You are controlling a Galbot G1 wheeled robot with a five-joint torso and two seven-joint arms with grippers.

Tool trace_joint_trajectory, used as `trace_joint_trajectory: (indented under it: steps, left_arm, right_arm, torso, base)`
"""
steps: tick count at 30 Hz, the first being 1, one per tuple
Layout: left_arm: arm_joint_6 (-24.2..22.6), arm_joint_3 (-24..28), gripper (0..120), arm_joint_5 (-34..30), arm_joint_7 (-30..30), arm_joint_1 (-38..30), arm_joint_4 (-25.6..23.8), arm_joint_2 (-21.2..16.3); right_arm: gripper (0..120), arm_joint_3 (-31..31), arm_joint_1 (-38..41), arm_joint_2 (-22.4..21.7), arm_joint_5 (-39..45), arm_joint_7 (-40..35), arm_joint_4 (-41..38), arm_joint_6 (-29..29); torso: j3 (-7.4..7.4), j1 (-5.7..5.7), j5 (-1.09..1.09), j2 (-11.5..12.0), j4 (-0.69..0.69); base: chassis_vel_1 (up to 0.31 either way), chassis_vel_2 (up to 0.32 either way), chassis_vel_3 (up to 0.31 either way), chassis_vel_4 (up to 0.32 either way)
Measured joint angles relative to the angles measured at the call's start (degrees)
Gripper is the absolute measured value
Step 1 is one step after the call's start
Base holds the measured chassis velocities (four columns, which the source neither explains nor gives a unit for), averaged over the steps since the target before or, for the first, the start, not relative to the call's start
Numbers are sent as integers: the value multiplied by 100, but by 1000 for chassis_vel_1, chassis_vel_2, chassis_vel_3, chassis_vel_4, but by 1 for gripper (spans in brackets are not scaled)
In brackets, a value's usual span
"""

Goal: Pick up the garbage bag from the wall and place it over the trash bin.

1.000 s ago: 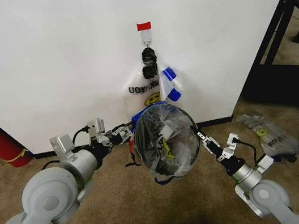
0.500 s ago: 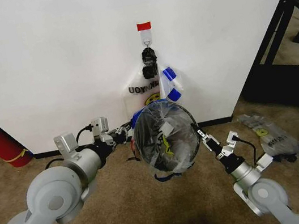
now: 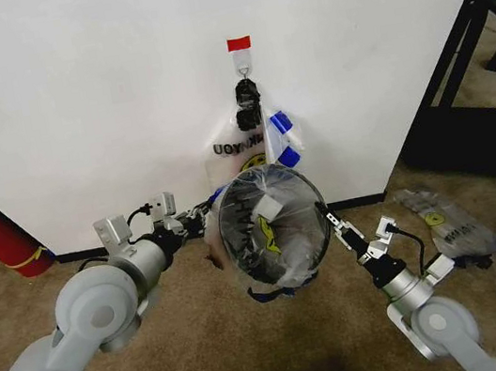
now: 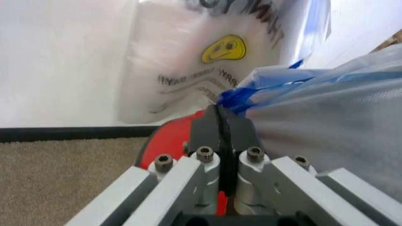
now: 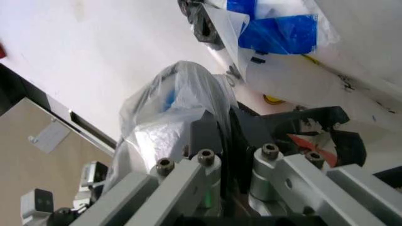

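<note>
Head view: both hands stretch garbage bag rim.

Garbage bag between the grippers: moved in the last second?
Yes. The garbage bag has shifted slightly toward the robot's left and a little up toward the wall, judged against the red tape strip.

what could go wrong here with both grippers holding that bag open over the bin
The left gripper and right gripper each pinch only a thin edge of the garbage bag, so the plastic could slip out or tear if they pull further apart. The stretched bag hides most of the trash bin, so the rim could be missed on one side. Another smiley bag hangs on the wall just behind and could snag.
</note>
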State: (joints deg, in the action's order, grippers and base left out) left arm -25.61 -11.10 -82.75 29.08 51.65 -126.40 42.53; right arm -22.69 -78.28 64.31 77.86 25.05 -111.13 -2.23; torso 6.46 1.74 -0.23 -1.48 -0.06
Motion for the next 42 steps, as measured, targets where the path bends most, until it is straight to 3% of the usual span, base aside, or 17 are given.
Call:
trace_joint_trajectory:
  steps: [12,15,17,19,24,28,33,35,39,42]
  left_arm:
    - [48,127,0,285,19,-23,98,6]
    - [-41,10,11,294,118,-4,-50,-43]
    - [-48,-1,13,298,125,1,-63,-48]
    - [-95,-97,26,363,183,51,-115,-89]
    - [-150,-92,39,560,198,126,-79,-164]
    - [-106,-119,58,709,311,147,-78,-160]
    - [93,-419,73,726,551,185,-392,-156]
    - [164,-437,83,825,750,293,-767,-114]
    - [187,-199,76,1063,855,487,-1122,-4]
    - [162,84,64,1226,881,650,-1382,85]
  right_arm:
    - [0,7,-14,28,4,10,-7,-5]
    - [0,7,-14,36,-11,10,29,-5]
    - [0,7,-14,38,-13,9,35,-4]
    - [0,12,-9,49,-20,8,48,-1]
    - [0,24,0,47,-19,8,50,2]
    - [0,30,11,52,-26,-19,46,22]
    - [0,29,2,110,-193,-192,14,115]
    - [0,55,-18,199,-545,-503,-162,206]
    - [0,164,22,305,-1040,-828,-210,319]
    - [0,261,39,392,-1433,-1100,-242,422]
  torso:
    - [0,0,0,0,0]
    - [0,0,1,0,0]
    - [0,0,1,0,0]
    - [0,0,0,0,0]
    - [0,0,0,0,1]
    - [0,0,0,0,0]
    - [0,0,1,0,1]
    - [-1,0,0,0,0]
    - [0,0,0,0,1]
    - [0,0,0,0,1]
  base:
    - [0,0,0,0]
    - [0,0,0,0]
    - [0,0,0,0]
    - [0,0,0,0]
    - [0,0,0,0]
    - [0,0,0,0]
    - [0,0,0,0]
    - [0,0,0,0]
    - [0,0,0,0]
    - [0,0,0,0]
